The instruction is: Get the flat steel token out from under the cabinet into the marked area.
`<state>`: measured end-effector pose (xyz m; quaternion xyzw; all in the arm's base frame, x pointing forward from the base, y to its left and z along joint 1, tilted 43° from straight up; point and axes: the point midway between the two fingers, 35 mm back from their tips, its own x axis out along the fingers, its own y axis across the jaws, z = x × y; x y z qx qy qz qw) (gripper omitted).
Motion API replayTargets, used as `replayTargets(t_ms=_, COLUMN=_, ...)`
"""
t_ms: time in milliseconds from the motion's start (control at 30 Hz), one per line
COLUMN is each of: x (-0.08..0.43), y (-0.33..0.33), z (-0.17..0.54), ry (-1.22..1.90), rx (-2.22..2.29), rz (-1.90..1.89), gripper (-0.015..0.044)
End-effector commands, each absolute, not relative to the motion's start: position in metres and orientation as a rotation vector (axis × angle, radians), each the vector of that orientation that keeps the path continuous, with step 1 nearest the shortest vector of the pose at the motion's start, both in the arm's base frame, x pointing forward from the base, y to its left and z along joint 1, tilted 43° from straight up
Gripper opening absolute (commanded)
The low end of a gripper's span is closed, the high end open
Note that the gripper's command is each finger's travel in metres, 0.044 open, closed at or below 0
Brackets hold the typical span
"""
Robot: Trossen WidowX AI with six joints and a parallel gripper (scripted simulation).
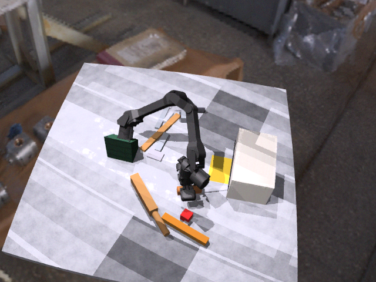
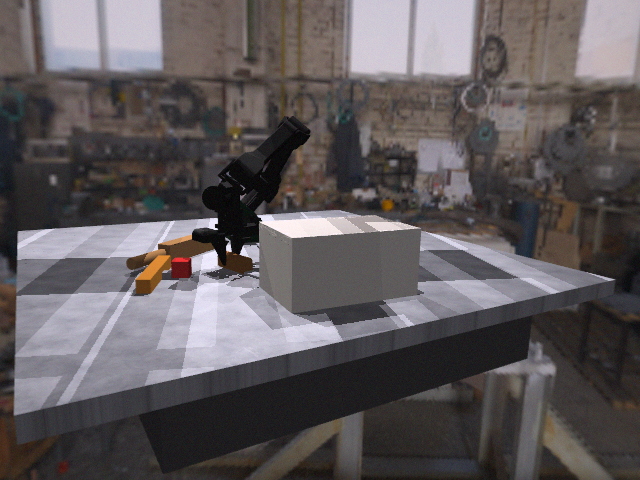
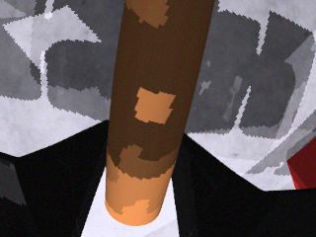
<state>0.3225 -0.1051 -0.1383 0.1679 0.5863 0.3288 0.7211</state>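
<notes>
My gripper [image 1: 188,195] [image 2: 230,254] [image 3: 142,133] is shut on the round orange handle [image 1: 198,189] [image 2: 242,262] [image 3: 153,59] of a tool, low over the table. A thin grey rod [image 1: 215,191] runs from the handle towards the cabinet's near front corner; whether its tip touches the cabinet is unclear. The pale cabinet [image 1: 253,164] [image 2: 356,268] stands on the table. The yellow marked area [image 1: 221,175] lies in front of it, beyond the rod. The steel token is not visible; the vent slots are not in view.
A red cube [image 1: 186,215] [image 2: 180,267] [image 3: 306,165] and an orange bar [image 1: 185,229] [image 2: 149,276] lie near the gripper. An orange paddle [image 1: 144,194] lies left of them. Another orange bar [image 1: 160,131] and flat grey pieces lie near the green block [image 1: 121,148] at the arm's base.
</notes>
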Motion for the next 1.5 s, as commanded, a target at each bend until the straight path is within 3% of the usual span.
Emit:
replayTargets(t_ms=0, x=0.332, y=-0.104, z=-0.136, ry=1.291, rx=0.368, rz=0.726, gripper=0.0000)
replayTargets(t_ms=1467, x=0.384, y=-0.096, z=-0.121, ry=1.287, rx=0.368, rz=0.728, gripper=0.0000)
